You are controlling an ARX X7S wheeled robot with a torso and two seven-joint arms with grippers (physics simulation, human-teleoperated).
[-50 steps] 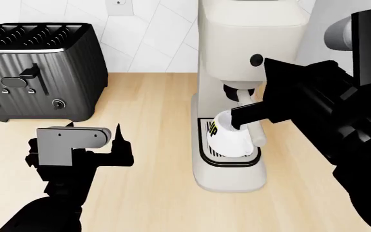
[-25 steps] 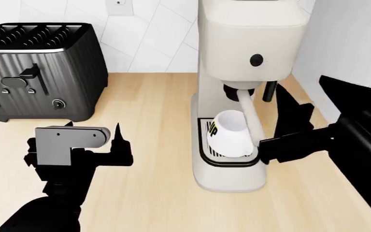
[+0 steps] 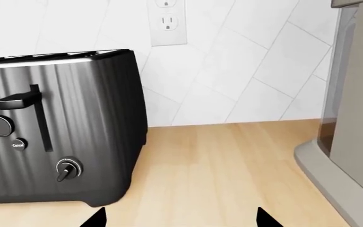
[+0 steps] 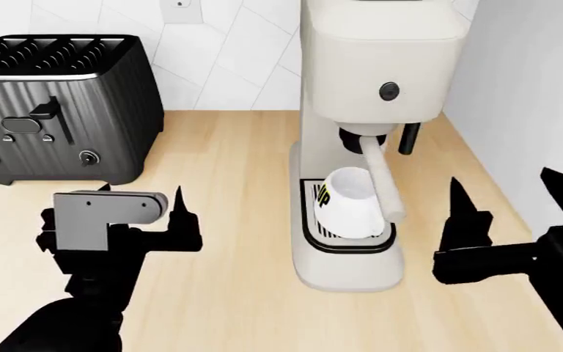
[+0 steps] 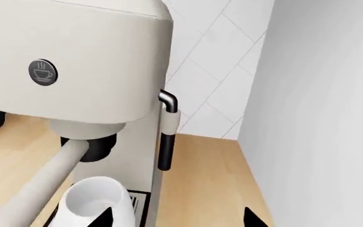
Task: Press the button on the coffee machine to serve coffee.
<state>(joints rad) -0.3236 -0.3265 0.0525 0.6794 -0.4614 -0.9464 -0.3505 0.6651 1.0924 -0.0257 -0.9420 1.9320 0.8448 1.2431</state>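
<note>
Coffee machine point(image 4: 374, 95): tall and cream-white, standing on the wooden counter point(image 4: 232, 213) right of centre in the head view, its boxy head above a black-rimmed drip tray point(image 4: 348, 246).
Button point(image 4: 389, 91): small, round and dark, set on the front face of the machine's head; untouched, with both grippers well apart from it.
Button in right wrist view point(image 5: 43, 72): shown close, silver-rimmed with a steaming-cup icon; not readable in the head view.
Cup point(image 4: 350, 203): white, with a yellow-and-black mark, tilted on the drip tray beneath the cream spout point(image 4: 381, 180).
Side wand point(image 5: 166, 137): black with a cream band and metal elbow, hanging on the machine's right flank; seen whole only from the right wrist.
Left gripper point(image 4: 143, 213): black, fingers spread apart, holding nothing, hovering over the counter between toaster and machine.
Left wrist view: only the two fingertips point(image 3: 95, 218) show at the frame edge, wide apart, with bare counter between; the machine's base point(image 3: 332, 175) sits at one side.
Right gripper point(image 4: 504, 213): black, fingers spread wide, empty, low and to the right of the drip tray, near the grey wall panel point(image 4: 526, 95).
Toaster point(image 4: 56, 110): black and ribbed, at the far left, with knobs and a lever on its front; clear of the path to the machine.
Outlet point(image 3: 168, 21): white, on the tiled wall above the toaster; plain in the left wrist view, cropped in the head view.
</note>
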